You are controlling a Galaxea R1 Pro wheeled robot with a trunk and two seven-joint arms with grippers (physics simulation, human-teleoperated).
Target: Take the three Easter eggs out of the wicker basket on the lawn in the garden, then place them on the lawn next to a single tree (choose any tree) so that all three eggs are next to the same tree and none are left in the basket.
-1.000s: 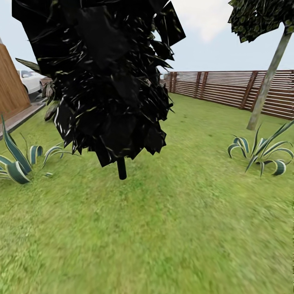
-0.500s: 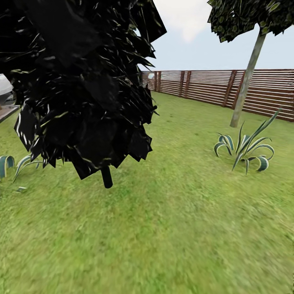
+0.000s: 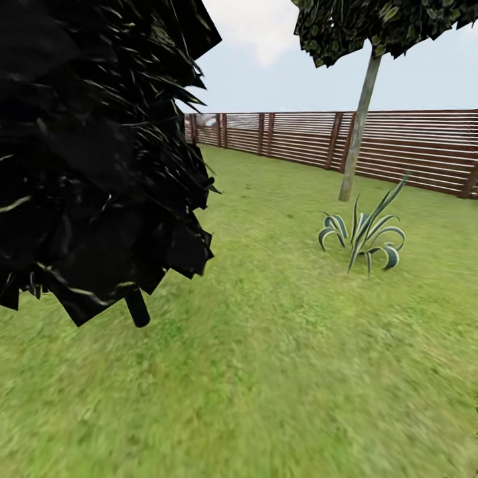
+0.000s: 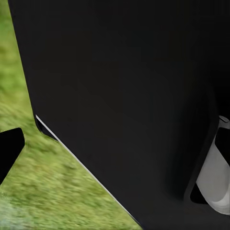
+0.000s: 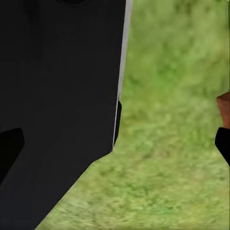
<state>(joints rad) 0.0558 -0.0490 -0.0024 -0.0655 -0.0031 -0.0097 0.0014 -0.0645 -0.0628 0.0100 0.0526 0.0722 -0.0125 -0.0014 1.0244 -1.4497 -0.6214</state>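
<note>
A dark conifer [image 3: 99, 159] looms close at my left, hiding much of what lies ahead. Beyond it the lawn [image 3: 265, 372] runs to a slatted fence [image 3: 411, 149], where a tree [image 3: 356, 133] stands just behind a striped spiky plant [image 3: 364, 234]. My view has swung right since a second ago — the conifer now crowds nearer. My wrist cameras see dark panels over grass — whether my grippers are wide or closed, I cannot tell.

Left wrist view: broad matte black body panel [image 4: 124, 96], thin pale edge line; rounded white-grey part [image 4: 215, 182] beside it. Right wrist view: flat black panel [image 5: 57, 105], white edge strip, angled lower corner.
</note>
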